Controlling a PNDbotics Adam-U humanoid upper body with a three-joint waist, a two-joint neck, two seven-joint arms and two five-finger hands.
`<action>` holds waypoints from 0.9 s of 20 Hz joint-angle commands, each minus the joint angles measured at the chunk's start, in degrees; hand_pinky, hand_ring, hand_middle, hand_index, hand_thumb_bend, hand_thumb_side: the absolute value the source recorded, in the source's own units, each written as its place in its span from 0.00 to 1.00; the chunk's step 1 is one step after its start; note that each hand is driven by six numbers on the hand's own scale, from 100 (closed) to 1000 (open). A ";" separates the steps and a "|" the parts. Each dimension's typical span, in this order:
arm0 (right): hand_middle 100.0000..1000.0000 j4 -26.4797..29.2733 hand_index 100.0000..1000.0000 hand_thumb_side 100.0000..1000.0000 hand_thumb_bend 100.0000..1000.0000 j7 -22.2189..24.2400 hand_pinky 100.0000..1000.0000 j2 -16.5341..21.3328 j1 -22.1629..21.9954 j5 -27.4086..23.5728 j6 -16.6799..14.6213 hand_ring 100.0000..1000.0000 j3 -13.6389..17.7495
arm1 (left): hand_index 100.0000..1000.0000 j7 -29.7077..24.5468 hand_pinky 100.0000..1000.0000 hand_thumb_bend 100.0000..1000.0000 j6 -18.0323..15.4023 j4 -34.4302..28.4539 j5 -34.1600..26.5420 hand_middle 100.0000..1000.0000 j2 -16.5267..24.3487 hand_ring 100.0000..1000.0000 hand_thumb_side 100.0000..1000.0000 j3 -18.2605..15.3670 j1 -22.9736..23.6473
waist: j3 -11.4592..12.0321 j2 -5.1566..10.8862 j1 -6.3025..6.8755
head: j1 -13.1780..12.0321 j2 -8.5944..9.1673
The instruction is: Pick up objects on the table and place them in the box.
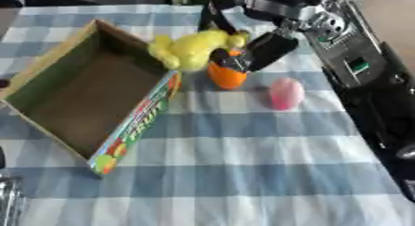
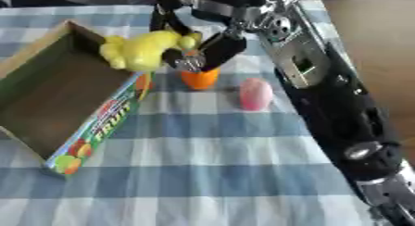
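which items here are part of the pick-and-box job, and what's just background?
Job:
- box, open, no objects visible inside
- yellow plush toy, held by right hand at the box's far right corner
- orange object, on the cloth
- pink object, on the cloth

Background:
- checked tablecloth

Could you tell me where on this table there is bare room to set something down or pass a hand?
The checked cloth lies bare across the near half, below the box and the pink object. The box floor also looks bare. It is crowded at the box's far right corner, where the right hand, the yellow toy and the orange object bunch together.
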State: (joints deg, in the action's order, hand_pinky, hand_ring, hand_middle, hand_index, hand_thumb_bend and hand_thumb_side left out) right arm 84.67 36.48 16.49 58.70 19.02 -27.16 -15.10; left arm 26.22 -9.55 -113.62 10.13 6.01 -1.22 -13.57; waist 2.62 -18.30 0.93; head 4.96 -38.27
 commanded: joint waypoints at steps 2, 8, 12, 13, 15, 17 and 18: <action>0.18 1.20 0.33 0.05 0.00 0.26 0.71 -4.06 1.94 0.96 0.31 0.61 0.03 | 0.73 -0.41 0.44 0.00 -0.16 -0.97 -0.25 0.56 0.13 0.60 0.70 0.38 -0.40 | 0.55 1.28 0.09 | 0.72 0.35; 0.18 -2.01 0.32 0.05 0.00 2.01 0.70 -11.41 2.29 5.38 -2.18 0.61 -1.60 | 0.73 -0.62 0.44 0.00 -0.30 -0.97 -0.44 0.56 0.16 0.60 0.70 0.57 -0.57 | 1.50 0.92 -0.04 | 1.43 0.48; 0.18 -5.63 0.32 0.05 0.00 2.96 0.69 -14.88 2.00 8.74 -4.57 0.61 -1.65 | 0.73 -0.76 0.44 0.00 -0.33 -0.97 -0.57 0.56 0.22 0.60 0.70 0.74 -0.74 | 1.98 0.66 -0.23 | 1.69 0.79; 0.18 -6.54 0.32 0.05 0.00 3.05 0.69 -15.66 1.86 9.63 -5.10 0.61 -1.46 | 0.73 -0.82 0.44 0.00 -0.35 -0.97 -0.60 0.56 0.23 0.60 0.70 0.80 -0.80 | 2.12 0.60 -0.27 | 1.80 0.87; 0.18 -8.26 0.32 0.05 0.00 3.08 0.69 -17.13 1.53 11.47 -5.88 0.61 -0.81 | 0.73 -0.93 0.44 0.00 -0.37 -0.97 -0.69 0.56 0.22 0.60 0.70 0.91 -0.88 | 2.41 0.44 -0.31 | 2.04 1.07; 0.18 -9.49 0.32 0.05 0.00 2.69 0.69 -18.36 1.23 13.27 -6.39 0.61 0.03 | 0.73 -1.05 0.44 0.00 -0.37 -0.97 -0.77 0.56 0.21 0.60 0.71 1.03 -0.95 | 2.70 0.27 -0.35 | 2.28 1.26; 0.18 -9.99 0.32 0.05 0.00 2.37 0.69 -18.95 1.08 14.17 -6.59 0.61 0.41 | 0.73 -1.11 0.44 0.00 -0.38 -0.97 -0.81 0.56 0.20 0.60 0.70 1.08 -1.00 | 2.85 0.19 -0.36 | 2.43 1.34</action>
State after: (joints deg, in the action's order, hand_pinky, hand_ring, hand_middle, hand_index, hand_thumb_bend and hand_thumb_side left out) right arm 74.84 36.05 -1.53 58.88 31.86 -30.18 -15.49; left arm 25.41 -9.84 -113.62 9.62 5.98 -0.38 -14.11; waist 5.38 -19.14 0.41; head 7.15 -37.65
